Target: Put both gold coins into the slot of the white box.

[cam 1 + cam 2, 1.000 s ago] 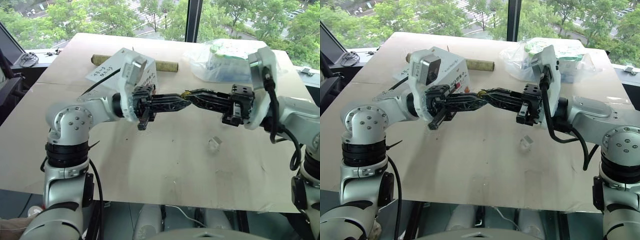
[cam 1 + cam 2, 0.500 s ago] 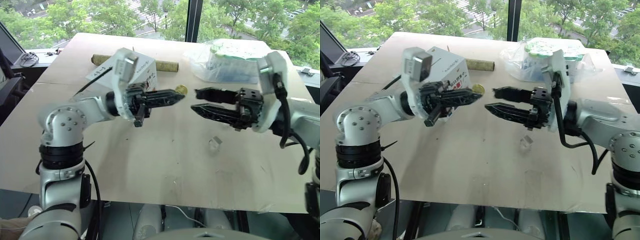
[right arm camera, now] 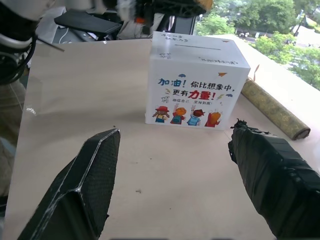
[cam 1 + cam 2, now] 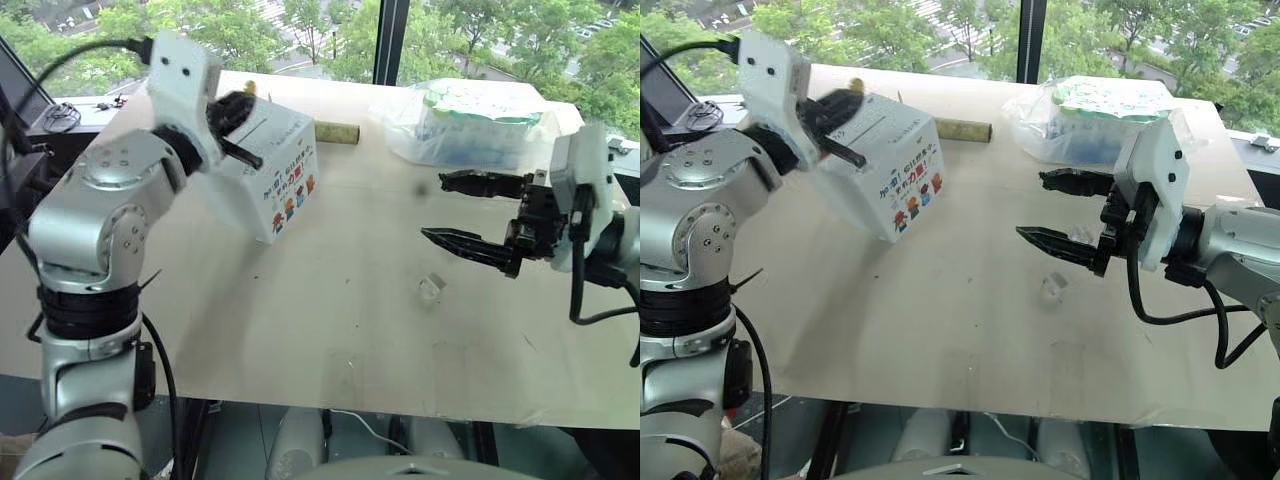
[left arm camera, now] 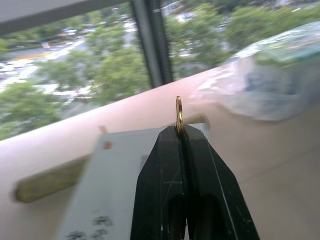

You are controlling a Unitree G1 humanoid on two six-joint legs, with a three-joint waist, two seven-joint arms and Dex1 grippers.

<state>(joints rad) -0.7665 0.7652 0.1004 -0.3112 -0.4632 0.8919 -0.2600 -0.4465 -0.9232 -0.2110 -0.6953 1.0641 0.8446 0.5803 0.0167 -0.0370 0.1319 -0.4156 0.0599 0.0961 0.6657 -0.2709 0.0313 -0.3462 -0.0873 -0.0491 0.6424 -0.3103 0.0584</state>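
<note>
Gold coin (image 5: 178,113) number one is pinched edge-on, standing up thin, in the tips of the left end effector (image 5: 181,131), which is squeezed shut on it. That end effector hangs over the top of the white box (image 4: 270,170), at about 11 o'clock on the bench (image 4: 330,330). The slot (image 3: 193,48) is a thin dark line along the top of the box, so the coin's flat side likely has to line up with that line before it can go down. The left arm is by far the nearer one. The right end effector (image 4: 1050,208) is wide open and holds nothing, well apart at about 3 o'clock. The right wrist view shows the slot and the cartoon side of the box. The left wrist view shows the coin close up, but not the slot. I cannot find the second coin; a small clear casing (image 4: 430,288) lies on the bench near the right end effector.
</note>
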